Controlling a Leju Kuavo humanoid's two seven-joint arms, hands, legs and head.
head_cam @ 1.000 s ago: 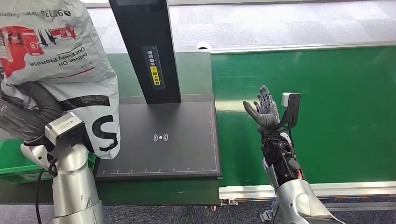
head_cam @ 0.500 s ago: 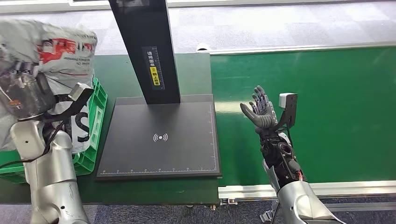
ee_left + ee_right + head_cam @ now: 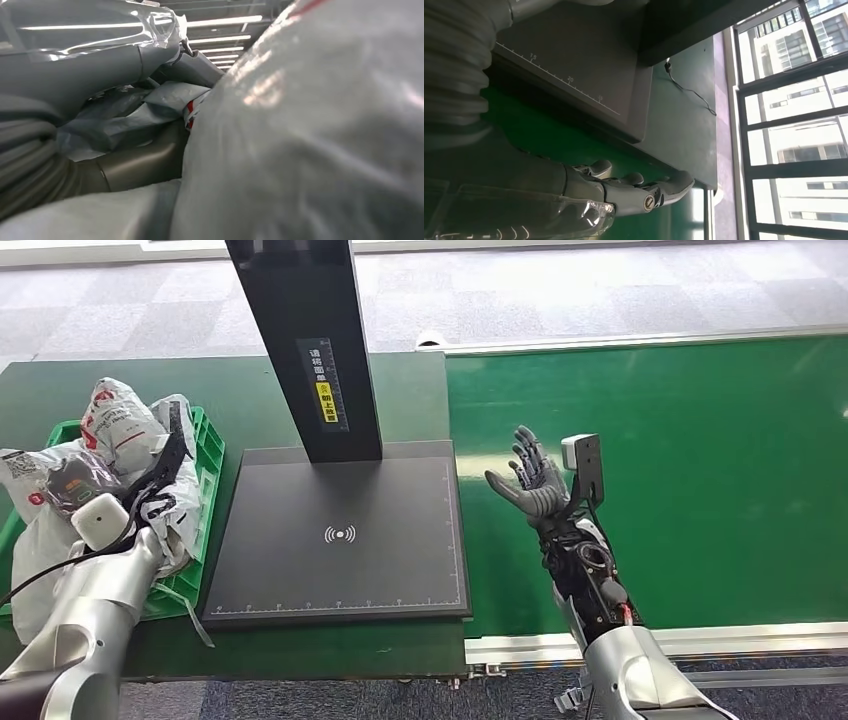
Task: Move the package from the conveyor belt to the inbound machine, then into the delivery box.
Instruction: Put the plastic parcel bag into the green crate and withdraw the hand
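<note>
- Since a second ago: package point(image 3: 120, 455) lowered from high at 10 o'clock of the head view down into the delivery box point(image 3: 205, 475); right arm shifted only slightly.
- Now lying crumpled in the green delivery box at 9 o'clock of the head view, grey plastic with red print, spilling over the near rim.
- Left hand point(image 3: 75, 483) buried in the package folds; in the left wrist view, thumb and fingers point(image 3: 135, 167) against the grey plastic, opening to let it go.
- Inbound machine point(image 3: 340, 535), flat black plate with dark post, just at 3 o'clock of the box, nothing resting on the plate.
- Right hand point(image 3: 528, 480) raised over the conveyor belt point(image 3: 700, 470) at 3 o'clock of the plate, palm up, fingers spread, holding nothing.
- Belt surface bare green where visible.
- Judged progress: nearly complete, with pick from belt, stop at the machine and carry to the box likely behind; left to do: finishing the release of the package and withdrawal of the left arm.
</note>
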